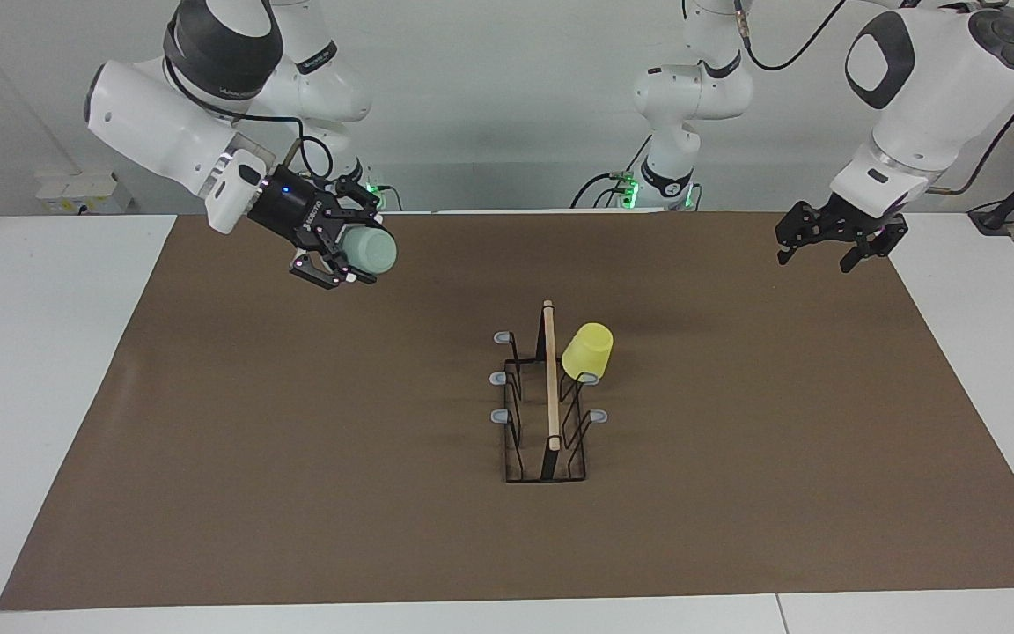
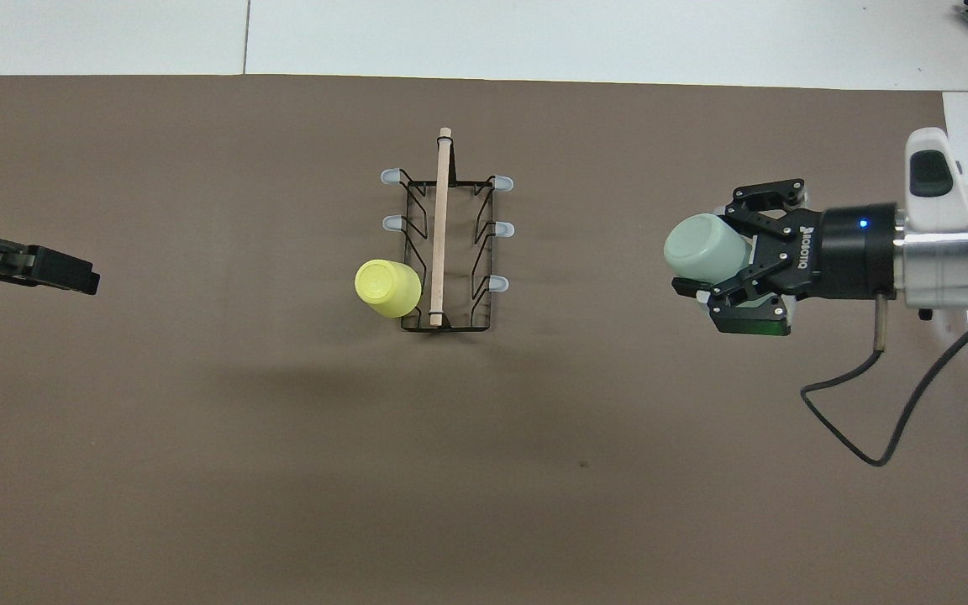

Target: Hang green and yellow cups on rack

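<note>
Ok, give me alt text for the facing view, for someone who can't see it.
The right gripper, raised over the brown mat, holds the green cup sideways. The yellow cup hangs upside down on the rack at mid-table. The left gripper waits open over the mat's edge.
</note>
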